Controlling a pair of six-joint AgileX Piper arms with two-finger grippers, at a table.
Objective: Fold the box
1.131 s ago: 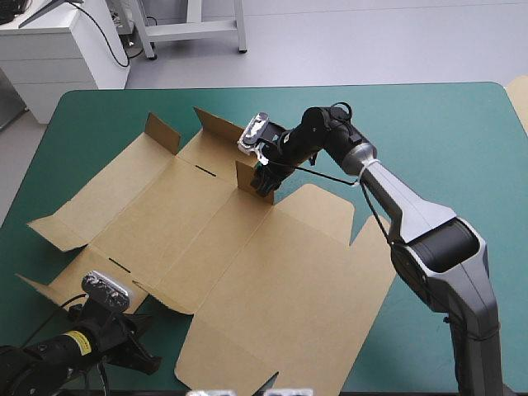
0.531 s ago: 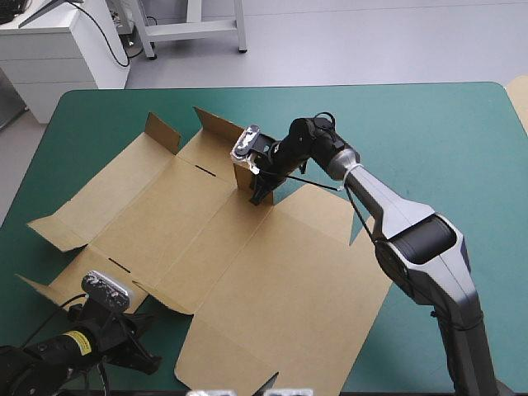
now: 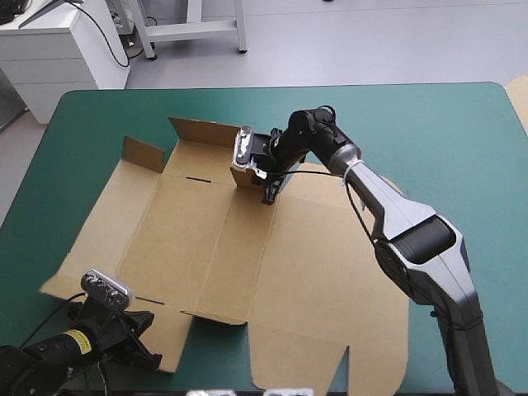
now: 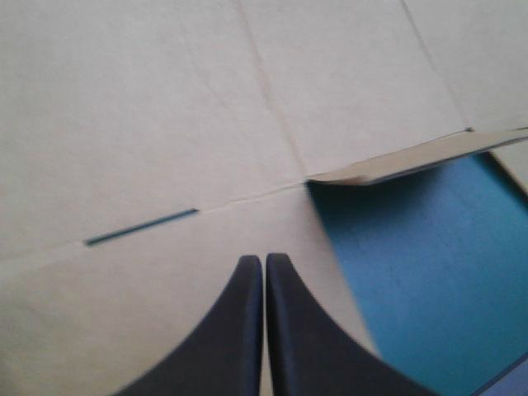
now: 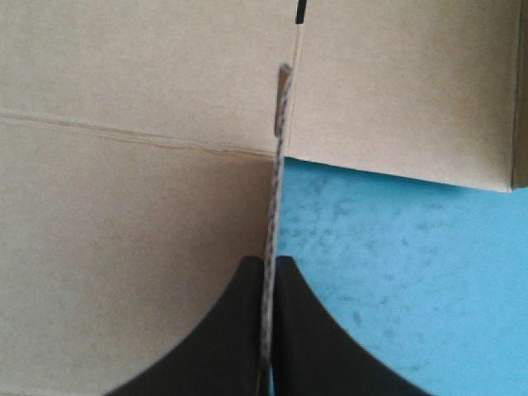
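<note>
The brown box [image 3: 247,264] lies as a flat cut sheet across the left and middle of the teal-green table, with short flaps raised at its far edge. My right gripper [image 3: 266,188] is at the sheet's far middle, shut on a small upright flap [image 3: 244,175]. In the right wrist view the flap's thin edge [image 5: 279,140] runs straight between the gripper's [image 5: 269,266] black fingers. My left gripper [image 3: 142,345] is at the sheet's near left corner. Its fingers meet in a point [image 4: 264,262] just above the board, beside a narrow slot [image 4: 140,227], holding nothing.
Bare teal-green cover [image 3: 445,140] shows along the table's right side. A white cabinet [image 3: 58,49] stands beyond the far left corner. A pale board edge [image 3: 520,99] shows at the table's right edge. In the left wrist view a low flap [image 4: 412,158] borders bare cover [image 4: 421,264].
My right gripper has shut on the upright flap, and the whole sheet has swung round to lie squarer to the table. The left arm has stayed put.
</note>
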